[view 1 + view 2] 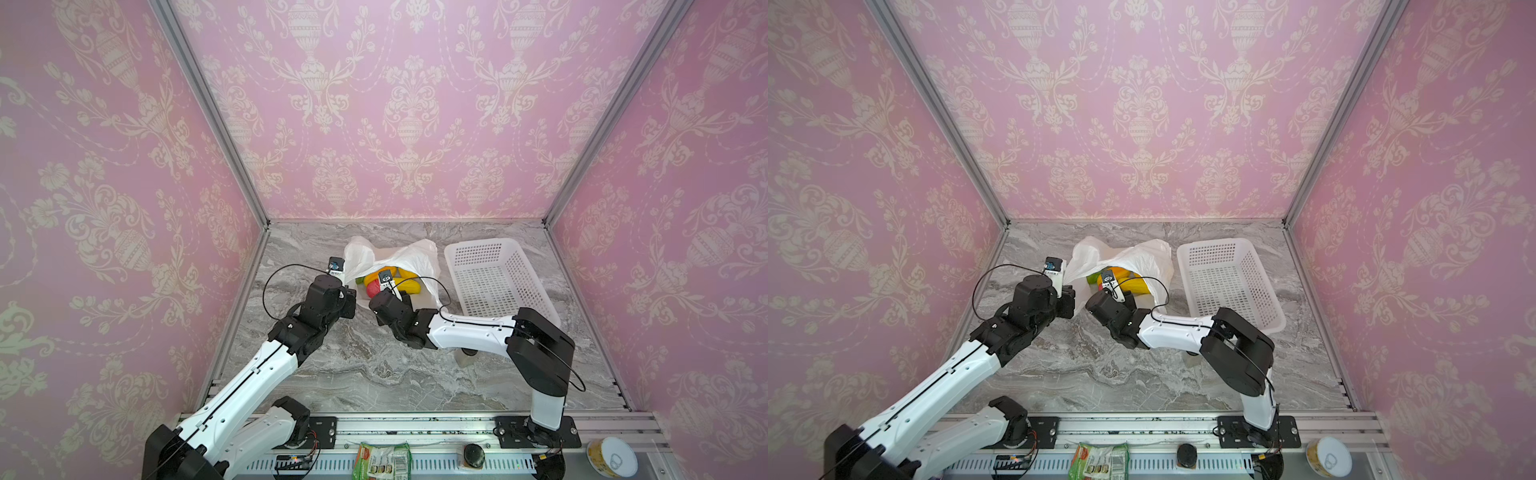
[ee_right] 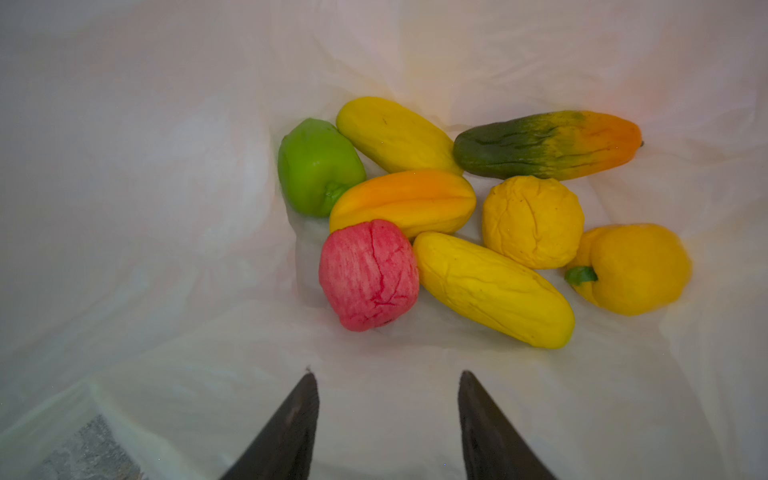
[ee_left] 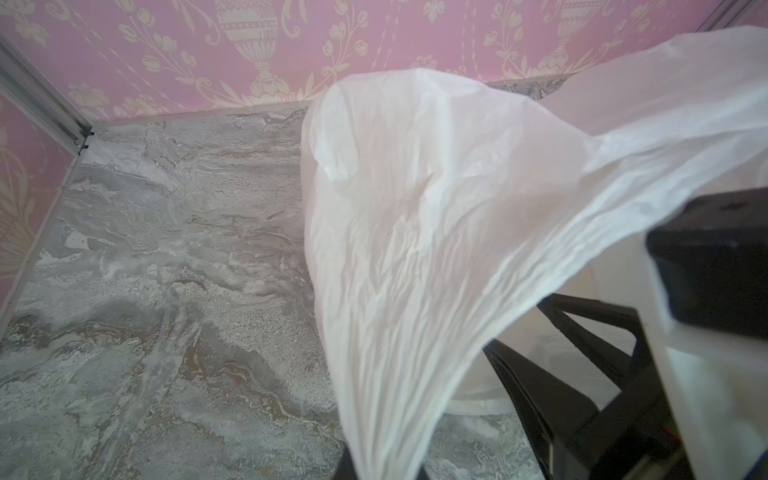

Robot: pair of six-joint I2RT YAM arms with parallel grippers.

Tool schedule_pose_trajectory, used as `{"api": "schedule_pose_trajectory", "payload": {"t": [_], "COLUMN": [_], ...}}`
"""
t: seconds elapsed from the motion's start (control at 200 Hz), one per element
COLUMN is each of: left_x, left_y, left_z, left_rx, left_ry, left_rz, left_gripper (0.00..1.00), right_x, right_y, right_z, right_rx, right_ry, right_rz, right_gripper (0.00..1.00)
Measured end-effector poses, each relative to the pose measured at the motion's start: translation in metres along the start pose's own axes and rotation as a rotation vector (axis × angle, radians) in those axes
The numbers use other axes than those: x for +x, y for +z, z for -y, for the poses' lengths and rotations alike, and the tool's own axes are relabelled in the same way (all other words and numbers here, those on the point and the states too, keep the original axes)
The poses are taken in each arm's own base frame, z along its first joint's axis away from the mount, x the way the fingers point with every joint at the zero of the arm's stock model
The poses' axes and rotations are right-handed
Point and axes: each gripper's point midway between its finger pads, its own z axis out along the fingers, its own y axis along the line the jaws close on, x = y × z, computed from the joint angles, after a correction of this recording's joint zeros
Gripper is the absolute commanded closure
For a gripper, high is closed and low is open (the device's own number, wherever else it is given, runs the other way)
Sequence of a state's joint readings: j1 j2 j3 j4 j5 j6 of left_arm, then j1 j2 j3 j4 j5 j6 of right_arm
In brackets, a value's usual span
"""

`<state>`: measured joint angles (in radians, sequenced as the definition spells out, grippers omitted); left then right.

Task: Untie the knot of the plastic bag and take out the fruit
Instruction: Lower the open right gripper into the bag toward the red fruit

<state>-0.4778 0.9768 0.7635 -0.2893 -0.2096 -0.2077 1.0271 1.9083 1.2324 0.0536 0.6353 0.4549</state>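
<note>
Right gripper (image 2: 386,376) hung open and empty inside the plastic bag (image 2: 158,199), left gripper (image 1: 352,297) pinched its edge, and the fruit (image 2: 490,286) lay just ahead, so grabbing the pink one (image 2: 369,275) seemed next

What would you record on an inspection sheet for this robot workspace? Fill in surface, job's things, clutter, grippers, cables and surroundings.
Surface: grey marbled tabletop, nothing spilled seen.
Job's things: thin white plastic bag lying open, no knot seen; eight glossy toy fruits inside; white perforated plastic basket beside it, no fruit seen in it.
Clutter: green snack packet, black round cap and yellow tin can by the front rail.
Grippers: left gripper shut on the bag's edge; right gripper open inside the bag's mouth, holding nothing.
Cables: black cables loop at both wrists; the right one arcs over the bag.
Surroundings: pink floral wallpaper walls, aluminium frame posts.
</note>
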Motion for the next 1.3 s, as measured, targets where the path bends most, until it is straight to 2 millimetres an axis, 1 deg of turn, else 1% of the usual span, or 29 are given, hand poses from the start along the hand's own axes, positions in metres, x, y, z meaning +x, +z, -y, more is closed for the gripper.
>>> {"api": "schedule_pose_trajectory", "payload": {"t": [0.045,0.15,0.295,0.35,0.42,0.49,0.55,0.675,0.791,0.891,0.986,1.056,1.116,1.206,1.296], "left_x": [-0.001,-0.005,-0.01,-0.009,-0.006,-0.004,-0.005,-0.005,-0.005,-0.005,-0.005,-0.005,-0.005,-0.004,-0.002], "left_y": [0.0,-0.005,-0.009,-0.008,-0.005,-0.003,-0.003,-0.003,-0.003,-0.003,-0.003,-0.003,-0.003,-0.002,0.0], "left_z": [-0.002,-0.005,-0.007,-0.007,-0.007,-0.007,-0.007,-0.007,-0.007,-0.007,-0.007,-0.007,-0.007,-0.006,-0.004], "left_rx": [-0.012,-0.022,-0.025,-0.027,-0.03,-0.032,-0.032,-0.034,-0.034,-0.033,-0.032,-0.032,-0.032,-0.029,-0.022], "left_ry": [0.0,-0.006,-0.012,-0.01,-0.007,-0.005,-0.005,-0.001,0.005,0.006,0.006,0.006,0.006,0.007,0.009], "left_rz": [0.003,0.025,0.047,0.041,0.029,0.021,0.021,0.022,0.022,0.022,0.021,0.021,0.021,0.017,0.008], "left_gripper": [1.0,1.0,1.0,1.0,1.0,1.0,1.0,1.0,1.0,1.0,1.0,1.0,1.0,1.0,1.0], "right_x": [0.008,0.036,0.068,0.076,0.078,0.075,0.068,0.036,0.006,-0.014,-0.03,-0.033,-0.031,-0.019,-0.005], "right_y": [0.002,0.01,0.026,0.027,0.027,0.025,0.024,0.018,0.015,0.018,0.031,0.044,0.059,0.079,0.094], "right_z": [0.0,0.001,-0.01,-0.014,-0.017,-0.018,-0.018,-0.017,-0.017,-0.016,-0.015,-0.012,-0.01,-0.006,-0.003], "right_rx": [-0.002,-0.007,-0.035,-0.046,-0.054,-0.059,-0.053,-0.044,-0.036,-0.017,0.007,0.028,0.047,0.066,0.071], "right_ry": [0.012,0.028,0.033,0.031,0.032,0.03,0.021,0.026,0.037,0.037,0.044,0.039,0.03,0.015,0.001], "right_rz": [-0.002,-0.03,-0.081,-0.096,-0.102,-0.096,-0.089,-0.038,0.018,0.045,0.066,0.063,0.048,0.015,-0.028], "right_gripper": [0.32,0.28,0.23,0.2,0.14,0.09,0.07,0.04,0.04,0.03,0.01,0.0,0.0,0.0,0.0]}}
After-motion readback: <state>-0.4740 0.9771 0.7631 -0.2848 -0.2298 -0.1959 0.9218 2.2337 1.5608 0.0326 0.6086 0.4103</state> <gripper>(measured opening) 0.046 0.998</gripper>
